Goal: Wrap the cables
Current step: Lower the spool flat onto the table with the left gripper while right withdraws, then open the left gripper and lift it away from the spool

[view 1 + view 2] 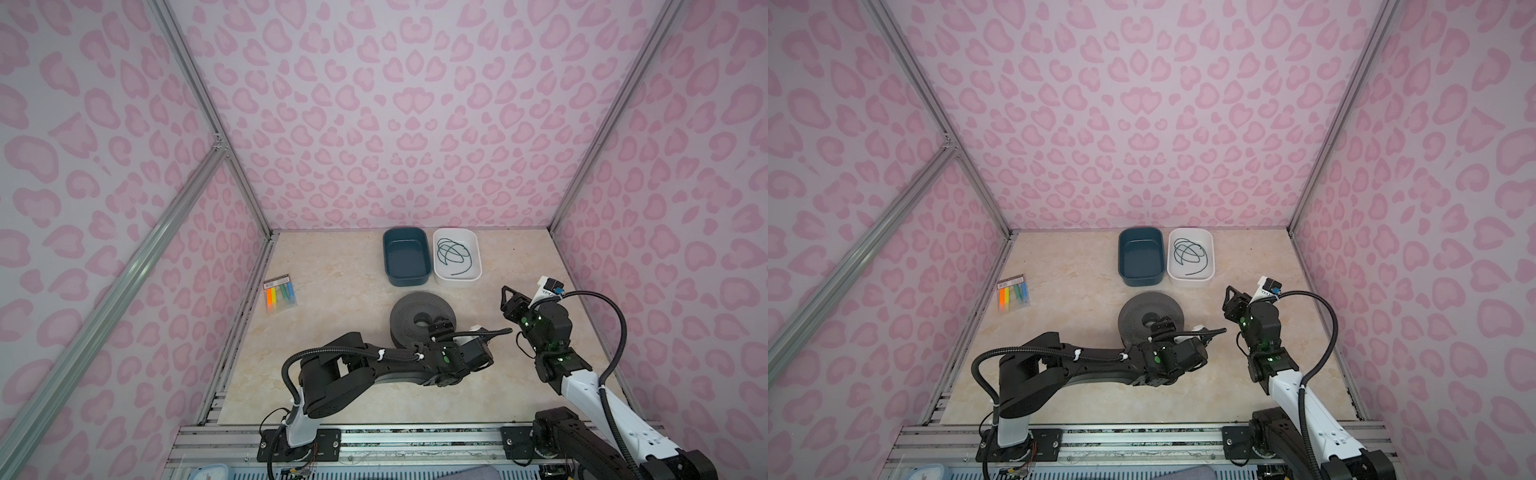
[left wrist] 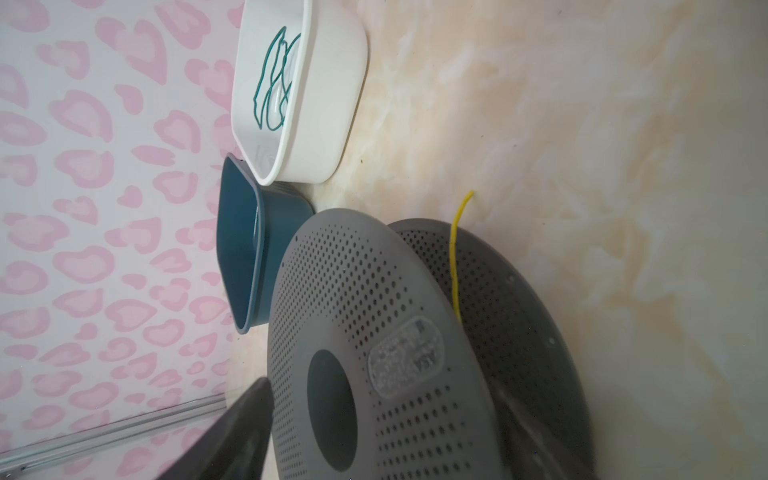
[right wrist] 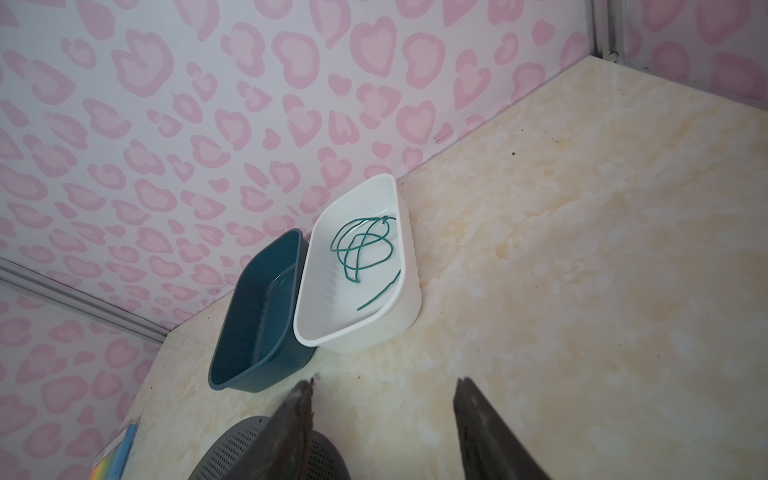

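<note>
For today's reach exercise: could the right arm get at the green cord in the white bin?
Probably yes: right gripper open, only bare table before the white bin, green cord lying uncovered inside.

Pink heart-patterned walls [image 1: 415, 124] stand on three sides, joined by aluminium frame bars [image 1: 199, 95]; the desk [image 1: 324, 270] has a beige marbled top, evenly lit.

Robot lab cell, patterned walls [image 1: 415, 104], aluminium frame [image 1: 216, 137]

Matt perforated plastic spool [image 2: 353, 291]; smooth yellow wire [image 2: 455, 257]
</note>
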### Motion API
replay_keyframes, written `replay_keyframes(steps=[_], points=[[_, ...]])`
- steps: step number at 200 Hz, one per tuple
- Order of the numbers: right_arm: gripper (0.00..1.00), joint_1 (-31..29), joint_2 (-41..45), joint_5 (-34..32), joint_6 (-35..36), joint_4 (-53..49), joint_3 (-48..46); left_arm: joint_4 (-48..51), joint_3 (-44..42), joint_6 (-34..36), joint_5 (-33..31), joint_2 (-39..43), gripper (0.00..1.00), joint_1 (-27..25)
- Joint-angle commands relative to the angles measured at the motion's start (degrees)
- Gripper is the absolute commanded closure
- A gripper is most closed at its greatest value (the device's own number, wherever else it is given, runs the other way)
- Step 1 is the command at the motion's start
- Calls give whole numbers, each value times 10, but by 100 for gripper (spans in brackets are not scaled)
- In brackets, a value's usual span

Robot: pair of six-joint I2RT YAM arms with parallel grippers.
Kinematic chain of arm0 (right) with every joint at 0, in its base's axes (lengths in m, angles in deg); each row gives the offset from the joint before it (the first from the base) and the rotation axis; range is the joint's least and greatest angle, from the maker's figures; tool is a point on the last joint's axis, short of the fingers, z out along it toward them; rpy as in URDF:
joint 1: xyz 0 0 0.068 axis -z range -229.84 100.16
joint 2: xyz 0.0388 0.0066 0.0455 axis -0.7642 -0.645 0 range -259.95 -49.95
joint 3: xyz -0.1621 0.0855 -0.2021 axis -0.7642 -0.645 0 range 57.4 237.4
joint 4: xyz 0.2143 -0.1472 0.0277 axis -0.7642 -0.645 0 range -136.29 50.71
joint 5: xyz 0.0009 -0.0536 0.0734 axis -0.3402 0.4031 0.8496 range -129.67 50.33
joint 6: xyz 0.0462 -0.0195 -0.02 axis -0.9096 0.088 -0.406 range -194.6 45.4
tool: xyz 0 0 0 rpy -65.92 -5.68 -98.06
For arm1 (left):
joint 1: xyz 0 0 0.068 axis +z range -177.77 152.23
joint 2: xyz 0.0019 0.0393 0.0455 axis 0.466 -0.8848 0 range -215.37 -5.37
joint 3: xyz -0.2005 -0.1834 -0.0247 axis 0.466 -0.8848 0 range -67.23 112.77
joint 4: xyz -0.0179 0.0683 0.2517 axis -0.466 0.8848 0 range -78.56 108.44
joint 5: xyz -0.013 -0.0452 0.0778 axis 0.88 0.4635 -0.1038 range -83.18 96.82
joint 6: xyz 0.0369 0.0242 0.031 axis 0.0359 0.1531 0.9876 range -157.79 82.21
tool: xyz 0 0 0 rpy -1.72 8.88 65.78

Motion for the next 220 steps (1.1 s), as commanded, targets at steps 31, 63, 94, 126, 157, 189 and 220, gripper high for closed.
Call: replay_keyframes(steps=[31, 63, 94, 126, 157, 189, 220], points=[[42, 5, 15, 5, -6, -8, 0, 232, 70, -56, 168, 29, 2, -1], [42, 6, 12, 7, -5, -10, 2, 279, 70, -67, 233, 99, 2, -1], [42, 6, 8, 8, -5, -11, 4, 278, 81, -70, 243, 195, 2, -3], [39, 6, -8, 32, 5, -2, 12, 189, 51, -66, 208, 297, 2, -2], [2, -47, -54, 81, 73, -19, 78, 87, -9, -65, 113, 352, 2, -1], [2, -151, -97, 4, 152, -126, 178, -58, -107, -42, 22, 419, 2, 6], [2, -195, -114, 7, 197, -146, 218, -57, -140, -76, 40, 465, 2, 48]])
